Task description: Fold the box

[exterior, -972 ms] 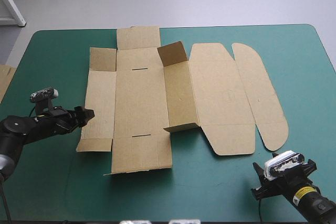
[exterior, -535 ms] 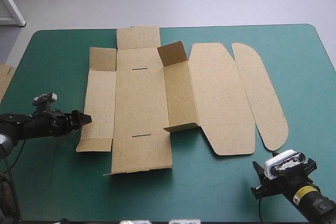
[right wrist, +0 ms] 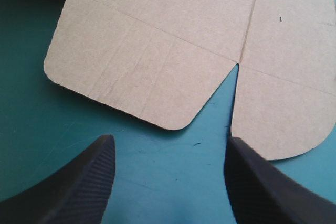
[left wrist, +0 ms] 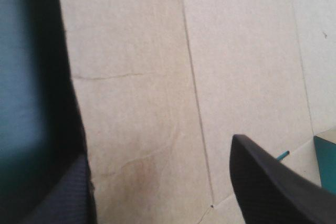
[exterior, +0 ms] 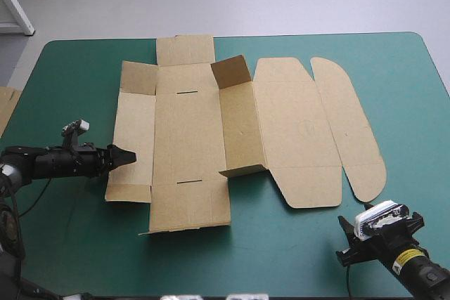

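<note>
High view: the box [exterior: 190,138] lies mostly flat on the tabletop [exterior: 70,82], long axis left to right, its left edge at the parted left jaws, while the right jaws, also apart, hang farther off, short of the lid's near corner.

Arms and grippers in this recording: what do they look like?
Both arms are black and tubular: the left arm and the right arm, which bears a yellow label near its wrist. The left gripper and right gripper each have two short black fingers, tapering to blunt tips.
</note>
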